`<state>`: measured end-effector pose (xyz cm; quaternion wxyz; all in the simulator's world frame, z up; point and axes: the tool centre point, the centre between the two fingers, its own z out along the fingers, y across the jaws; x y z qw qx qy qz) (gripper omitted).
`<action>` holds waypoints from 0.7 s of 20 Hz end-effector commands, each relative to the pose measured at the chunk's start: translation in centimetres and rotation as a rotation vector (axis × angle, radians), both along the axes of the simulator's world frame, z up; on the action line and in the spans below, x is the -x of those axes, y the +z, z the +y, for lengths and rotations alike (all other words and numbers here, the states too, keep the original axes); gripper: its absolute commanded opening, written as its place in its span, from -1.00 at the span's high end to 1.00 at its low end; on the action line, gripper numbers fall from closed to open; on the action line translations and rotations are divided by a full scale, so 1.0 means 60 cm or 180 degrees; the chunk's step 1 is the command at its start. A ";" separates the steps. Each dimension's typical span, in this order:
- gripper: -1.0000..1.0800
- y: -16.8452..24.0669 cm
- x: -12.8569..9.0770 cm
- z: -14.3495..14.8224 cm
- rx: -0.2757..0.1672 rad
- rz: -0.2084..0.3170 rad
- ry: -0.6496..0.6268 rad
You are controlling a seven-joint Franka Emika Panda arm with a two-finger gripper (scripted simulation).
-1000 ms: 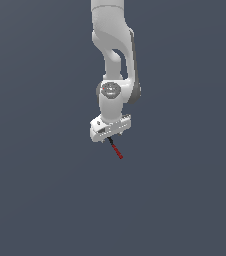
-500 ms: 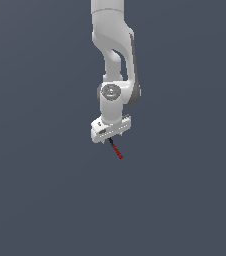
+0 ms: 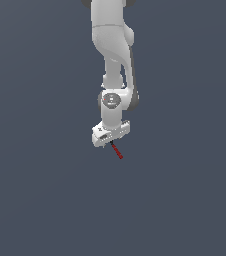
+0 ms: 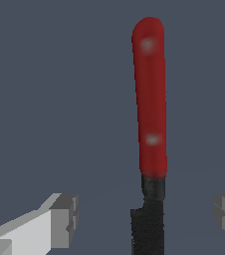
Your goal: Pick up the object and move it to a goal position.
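The object is a thin rod, red along most of its length and black at the end nearest the gripper. It lies on the flat grey ground. In the wrist view the rod runs between my two fingers, with its black end level with the fingertips. My white gripper hangs just over the black end. It is open, and its jaws stand wide apart on either side of the rod without touching it. The gripper holds nothing.
The white arm comes down from the top of the exterior view. Plain dark grey ground surrounds the rod on all sides, with no other objects or marker showing.
The gripper has come down slightly toward the black end of the rod. The rod has stayed where it was.
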<state>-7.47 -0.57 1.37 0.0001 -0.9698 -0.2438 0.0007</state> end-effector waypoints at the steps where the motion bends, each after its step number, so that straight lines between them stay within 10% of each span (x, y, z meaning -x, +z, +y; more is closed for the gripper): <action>1: -0.92 -0.008 -0.001 0.000 0.0000 -0.0005 0.0003; 3: -0.92 -0.010 -0.001 0.000 0.0000 -0.0005 0.0003; 4: 1.00 -0.010 -0.001 0.000 0.0000 -0.0005 0.0003; 14: 1.00 -0.007 -0.001 0.002 0.0000 -0.0005 0.0009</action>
